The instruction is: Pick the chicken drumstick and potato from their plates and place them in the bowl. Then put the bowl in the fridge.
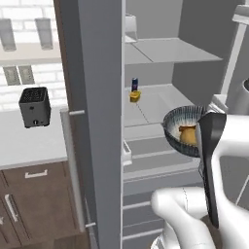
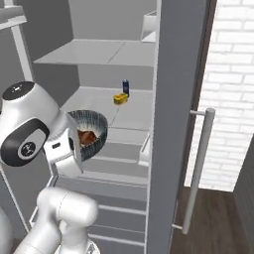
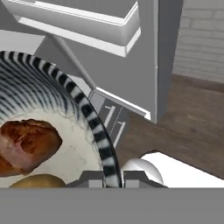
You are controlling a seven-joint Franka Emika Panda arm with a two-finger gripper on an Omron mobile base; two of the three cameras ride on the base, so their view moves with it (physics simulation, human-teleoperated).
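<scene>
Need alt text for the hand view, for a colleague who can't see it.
The hand grips the rim of the bowl, which holds the chicken drumstick and the potato. Beyond it are the fridge and a wooden floor.

Both base views looked forward from behind the arm into the open fridge [image 1: 160, 53], sharing its shelves; the hand view sat close over the bowl [image 3: 52, 87].
</scene>
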